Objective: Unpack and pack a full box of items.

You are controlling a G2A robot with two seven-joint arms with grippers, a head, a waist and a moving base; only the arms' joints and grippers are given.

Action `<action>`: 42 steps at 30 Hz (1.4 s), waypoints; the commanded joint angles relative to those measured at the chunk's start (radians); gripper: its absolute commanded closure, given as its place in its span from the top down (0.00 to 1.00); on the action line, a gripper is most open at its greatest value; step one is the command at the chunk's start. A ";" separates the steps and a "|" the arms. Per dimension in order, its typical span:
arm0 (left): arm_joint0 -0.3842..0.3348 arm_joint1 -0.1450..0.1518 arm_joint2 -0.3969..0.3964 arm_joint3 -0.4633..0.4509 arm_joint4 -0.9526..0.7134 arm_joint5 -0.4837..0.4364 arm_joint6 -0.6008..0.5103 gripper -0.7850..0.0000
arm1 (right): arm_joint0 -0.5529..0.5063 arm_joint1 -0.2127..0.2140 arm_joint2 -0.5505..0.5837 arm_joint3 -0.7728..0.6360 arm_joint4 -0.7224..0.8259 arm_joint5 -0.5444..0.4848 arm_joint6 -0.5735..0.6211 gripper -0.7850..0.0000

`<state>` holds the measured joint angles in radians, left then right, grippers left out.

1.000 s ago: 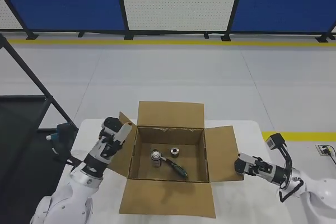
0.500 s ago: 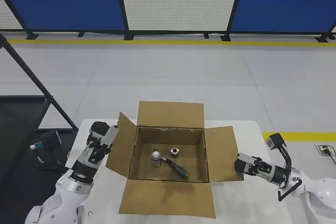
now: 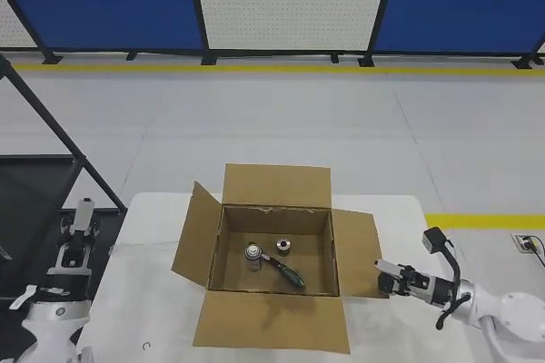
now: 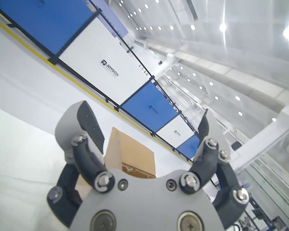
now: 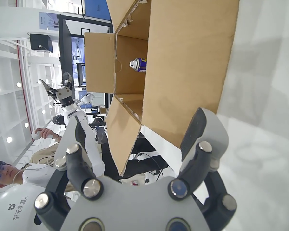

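Box: Your open cardboard box (image 3: 277,186) sits in the middle of the white surface (image 3: 154,272), with all four flaps folded outward.
Spray can: It stands upright (image 3: 252,256) on the box floor, left of centre. From your right wrist view you see its white cap and blue body (image 5: 138,64) past the right flap.
Metal ring: A small ring (image 3: 282,244) lies just beside the can, toward the far wall.
Green-handled tool: It lies at a slant (image 3: 288,273) toward the near wall, one end near the can.
Left gripper: Your left gripper (image 4: 145,114) is at the left edge of the surface (image 3: 82,213), well apart from the box and pointing upward. Its fingers are spread with nothing between them.
Right gripper: Your right gripper (image 5: 137,121) is low over the surface, just beside the outer edge of the right flap (image 3: 384,278). Its fingers are spread wide and hold nothing. You cannot tell whether it touches the flap.
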<state>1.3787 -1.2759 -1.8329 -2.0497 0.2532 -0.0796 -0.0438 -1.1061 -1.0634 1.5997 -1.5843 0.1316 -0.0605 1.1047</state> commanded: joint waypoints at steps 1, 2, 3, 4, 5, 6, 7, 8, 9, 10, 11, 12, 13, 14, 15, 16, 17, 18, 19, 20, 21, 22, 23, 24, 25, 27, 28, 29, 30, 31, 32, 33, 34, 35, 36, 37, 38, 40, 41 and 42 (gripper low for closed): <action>0.021 0.000 -0.022 0.001 -0.009 0.009 0.002 1.00 | 0.001 -0.001 -0.011 -0.042 0.000 -0.013 -0.027 1.00; 0.032 0.000 -0.028 0.001 -0.021 0.007 0.004 1.00 | 0.005 -0.002 -0.022 -0.070 0.004 -0.023 -0.040 1.00; 0.042 -0.001 -0.033 -0.001 -0.029 0.002 0.003 1.00 | 0.009 -0.002 -0.035 -0.093 -0.001 -0.026 -0.046 1.00; 0.053 -0.001 -0.036 -0.003 -0.033 -0.005 0.004 1.00 | 0.018 -0.003 -0.052 -0.118 -0.013 -0.029 -0.055 1.00; 0.064 -0.002 -0.037 -0.005 -0.041 -0.014 0.007 1.00 | 0.031 -0.004 -0.074 -0.144 -0.027 -0.030 -0.064 1.00; 0.074 -0.003 -0.035 -0.007 -0.053 -0.023 0.011 1.00 | 0.046 -0.006 -0.101 -0.162 -0.040 -0.025 -0.063 1.00; 0.083 -0.004 -0.033 -0.010 -0.064 -0.032 0.015 1.00 | 0.068 -0.008 -0.137 -0.184 -0.058 -0.024 -0.057 1.00; 0.092 -0.004 -0.031 -0.012 -0.069 -0.039 0.019 1.00 | 0.091 -0.011 -0.172 -0.191 -0.075 -0.015 -0.056 1.00; 0.099 -0.005 -0.028 -0.014 -0.074 -0.045 0.024 1.00 | 0.121 -0.014 -0.214 -0.195 -0.104 -0.004 -0.050 1.00; 0.105 -0.007 -0.023 -0.016 -0.087 -0.052 0.030 1.00 | 0.154 -0.018 -0.259 -0.196 -0.133 0.004 -0.049 1.00; 0.110 -0.008 -0.019 -0.017 -0.095 -0.057 0.034 1.00 | 0.190 -0.023 -0.306 -0.187 -0.165 0.014 -0.052 1.00; 0.116 -0.008 -0.016 -0.017 -0.095 -0.062 0.036 1.00 | 0.229 -0.029 -0.357 -0.175 -0.207 0.021 -0.060 1.00; 0.120 -0.009 -0.013 -0.018 -0.101 -0.067 0.038 1.00 | 0.266 -0.037 -0.405 -0.154 -0.233 0.034 -0.074 1.00; 0.124 -0.009 -0.009 -0.017 -0.106 -0.071 0.038 1.00 | 0.304 -0.047 -0.455 -0.133 -0.252 0.045 -0.088 1.00; 0.128 -0.010 -0.006 -0.017 -0.106 -0.075 0.040 1.00 | 0.343 -0.056 -0.504 -0.110 -0.275 0.050 -0.098 1.00; 0.133 -0.011 -0.002 -0.017 -0.109 -0.077 0.040 1.00 | 0.382 -0.066 -0.550 -0.083 -0.314 0.053 -0.114 1.00; 0.137 -0.011 0.004 -0.018 -0.121 -0.081 0.038 1.00 | 0.418 -0.075 -0.601 -0.052 -0.370 0.060 -0.128 1.00; 0.141 -0.012 0.007 -0.018 -0.131 -0.086 0.035 1.00 | 0.449 -0.087 -0.647 -0.022 -0.384 0.065 -0.127 1.00; 0.144 -0.013 0.012 -0.018 -0.148 -0.092 0.032 1.00 | 0.483 -0.099 -0.682 0.016 -0.364 0.060 -0.120 1.00; 0.147 -0.013 0.017 -0.018 -0.165 -0.098 0.025 1.00 | 0.516 -0.110 -0.708 0.060 -0.352 0.060 -0.128 1.00; 0.148 -0.013 0.020 -0.018 -0.175 -0.103 0.018 1.00 | 0.546 -0.121 -0.732 0.100 -0.346 0.064 -0.138 1.00; 0.150 -0.013 0.022 -0.018 -0.175 -0.106 0.013 1.00 | 0.546 -0.121 -0.732 0.100 -0.346 0.064 -0.138 1.00; 0.150 -0.013 0.022 -0.018 -0.175 -0.106 0.013 1.00 | 0.546 -0.121 -0.732 0.100 -0.346 0.064 -0.138 1.00; 0.150 -0.013 0.022 -0.018 -0.175 -0.106 0.013 1.00 | 0.546 -0.121 -0.732 0.100 -0.346 0.064 -0.138 1.00; 0.150 -0.013 0.022 -0.018 -0.175 -0.106 0.013 1.00 | 0.546 -0.121 -0.732 0.100 -0.346 0.064 -0.138 1.00; 0.150 -0.013 0.022 -0.018 -0.175 -0.106 0.013 1.00 | 0.546 -0.121 -0.732 0.100 -0.346 0.064 -0.138 1.00; 0.150 -0.013 0.022 -0.018 -0.175 -0.106 0.013 1.00 | 0.546 -0.121 -0.732 0.100 -0.346 0.064 -0.138 1.00; 0.150 -0.013 0.022 -0.018 -0.175 -0.106 0.013 1.00 | 0.546 -0.121 -0.732 0.100 -0.346 0.064 -0.138 1.00; 0.150 -0.013 0.022 -0.018 -0.175 -0.106 0.013 1.00 | 0.546 -0.121 -0.732 0.100 -0.346 0.064 -0.138 1.00; 0.150 -0.013 0.022 -0.018 -0.175 -0.106 0.013 1.00 | 0.546 -0.121 -0.732 0.100 -0.346 0.064 -0.138 1.00; 0.150 -0.013 0.022 -0.018 -0.175 -0.106 0.013 1.00 | 0.546 -0.121 -0.732 0.100 -0.346 0.064 -0.138 1.00; 0.150 -0.013 0.022 -0.018 -0.175 -0.106 0.013 1.00 | 0.546 -0.121 -0.732 0.100 -0.346 0.064 -0.138 1.00; 0.150 -0.013 0.022 -0.018 -0.175 -0.106 0.013 1.00 | 0.546 -0.121 -0.732 0.100 -0.346 0.064 -0.138 1.00; 0.150 -0.013 0.022 -0.018 -0.175 -0.106 0.013 1.00 | 0.546 -0.121 -0.732 0.100 -0.346 0.064 -0.138 1.00; 0.150 -0.013 0.022 -0.018 -0.175 -0.106 0.013 1.00 | 0.546 -0.121 -0.732 0.100 -0.346 0.064 -0.138 1.00; 0.150 -0.013 0.022 -0.018 -0.175 -0.106 0.013 1.00 | 0.546 -0.121 -0.732 0.100 -0.346 0.064 -0.138 1.00; 0.150 -0.013 0.022 -0.018 -0.175 -0.106 0.013 1.00 | 0.546 -0.121 -0.732 0.100 -0.346 0.064 -0.138 1.00; 0.150 -0.013 0.023 -0.018 -0.176 -0.104 0.013 1.00 | 0.546 -0.127 -0.752 0.108 -0.359 0.048 -0.156 1.00; 0.150 -0.014 0.025 -0.020 -0.180 -0.101 0.009 1.00 | 0.561 -0.134 -0.768 0.137 -0.367 0.062 -0.172 1.00; 0.150 -0.014 0.026 -0.020 -0.182 -0.098 0.006 1.00 | 0.591 -0.143 -0.795 0.167 -0.415 0.093 -0.185 1.00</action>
<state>1.5286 -1.2894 -1.8083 -2.0689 0.0739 -0.1812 -0.0344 -0.5440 -1.1980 0.8313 -1.4524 -0.2356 -0.0075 0.9341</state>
